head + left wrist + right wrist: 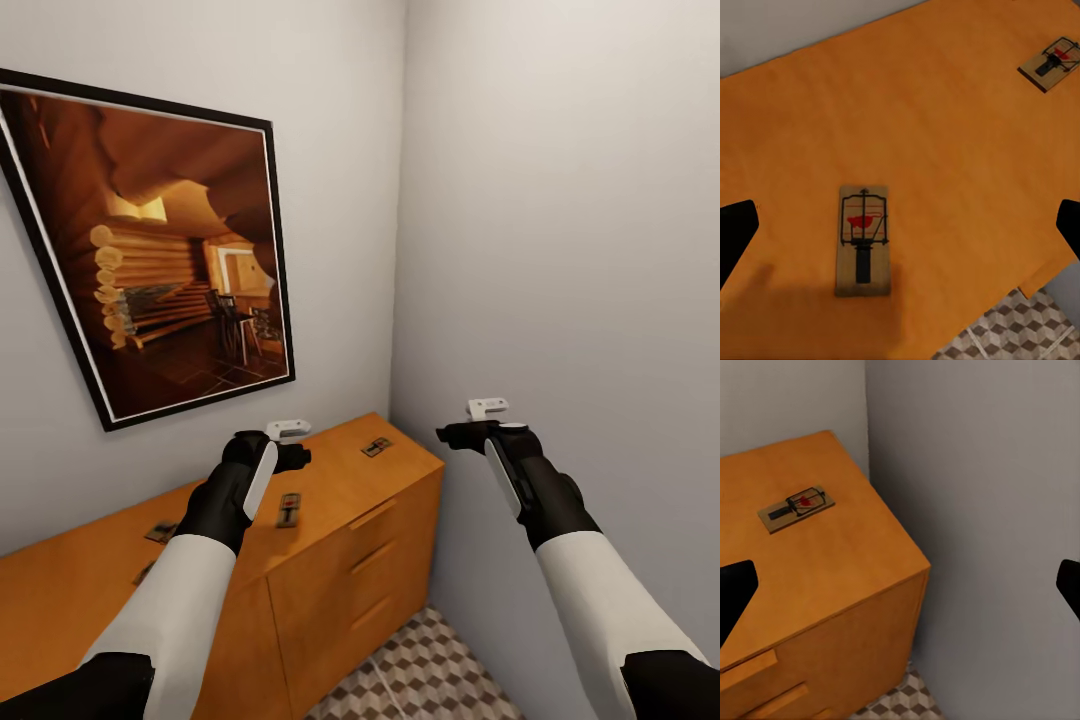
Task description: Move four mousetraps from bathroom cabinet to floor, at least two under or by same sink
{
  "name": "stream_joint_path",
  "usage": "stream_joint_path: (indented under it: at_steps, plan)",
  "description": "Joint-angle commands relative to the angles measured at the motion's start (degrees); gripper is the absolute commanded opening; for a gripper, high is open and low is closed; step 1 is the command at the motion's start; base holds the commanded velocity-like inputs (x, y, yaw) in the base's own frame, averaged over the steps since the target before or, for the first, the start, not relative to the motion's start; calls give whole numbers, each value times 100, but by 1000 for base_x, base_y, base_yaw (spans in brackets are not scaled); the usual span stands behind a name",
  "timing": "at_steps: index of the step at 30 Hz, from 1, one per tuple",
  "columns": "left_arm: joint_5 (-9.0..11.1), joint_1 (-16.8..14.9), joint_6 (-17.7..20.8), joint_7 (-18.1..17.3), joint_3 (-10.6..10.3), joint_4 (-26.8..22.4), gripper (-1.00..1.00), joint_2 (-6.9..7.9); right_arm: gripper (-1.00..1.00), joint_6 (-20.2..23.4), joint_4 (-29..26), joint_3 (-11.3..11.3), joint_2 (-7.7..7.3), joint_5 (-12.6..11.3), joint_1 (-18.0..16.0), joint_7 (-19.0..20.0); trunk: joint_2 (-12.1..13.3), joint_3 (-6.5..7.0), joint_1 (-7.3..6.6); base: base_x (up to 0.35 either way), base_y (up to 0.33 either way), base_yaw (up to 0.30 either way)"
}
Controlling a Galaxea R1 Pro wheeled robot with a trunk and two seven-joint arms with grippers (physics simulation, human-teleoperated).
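In the head view the cabinet (340,500), a low orange-brown wooden box with a smooth flat top and slim drawer pulls, stands in the corner under a framed picture (160,260) of a log interior. The left gripper (285,445) hangs above the near middle of that top, with one mousetrap (289,509) just near of it. A second mousetrap (376,447) lies toward the far right corner, a third (161,532) to the left, and a dark sliver beside the left forearm may be the fourth, though I cannot tell. The right gripper (478,425) hangs off the right end of the cabinet, beside the plain grey wall (560,250); the cube-patterned bathroom floor (430,670) shows below. In the left wrist view both dark fingertips (735,236) sit wide apart at the frame's edges, so this hand is open and empty, and the flat rectangular board with thin wire and a red mark lies between them, slightly nearer one finger. To do this well, I judge the arm should come straight down, centre the board between the fingers, and close across its narrow width, since so thin a piece gives little edge to catch. In the right wrist view the fingers (735,592) are likewise spread and empty, looking at the cabinet's right end.
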Motion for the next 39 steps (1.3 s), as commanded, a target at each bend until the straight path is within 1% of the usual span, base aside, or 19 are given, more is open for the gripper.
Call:
stream_joint_path:
  at_steps: [1, 8, 13, 39]
  plan:
    - [40, -2, 18, 34, 13, -2, 100, -6, 100, 28, -7, 11, -6, 5, -1, 15, -4, -3, 2, 0, -1, 168]
    - [40, -2, 19, 34, 15, -2, 100, -6, 100, 28, -5, 11, -6, 5, -1, 15, -4, -3, 2, 0, 0, 228]
    - [40, -2, 19, 38, 14, -2, 100, -6, 100, 28, -5, 10, -6, 5, -1, 15, -4, -3, 2, 0, 0, 115]
    - [40, -2, 45, 44, 12, 14, 100, -6, 100, 28, -2, 2, -6, 5, -1, 15, -4, -3, 2, 0, 0, 10]
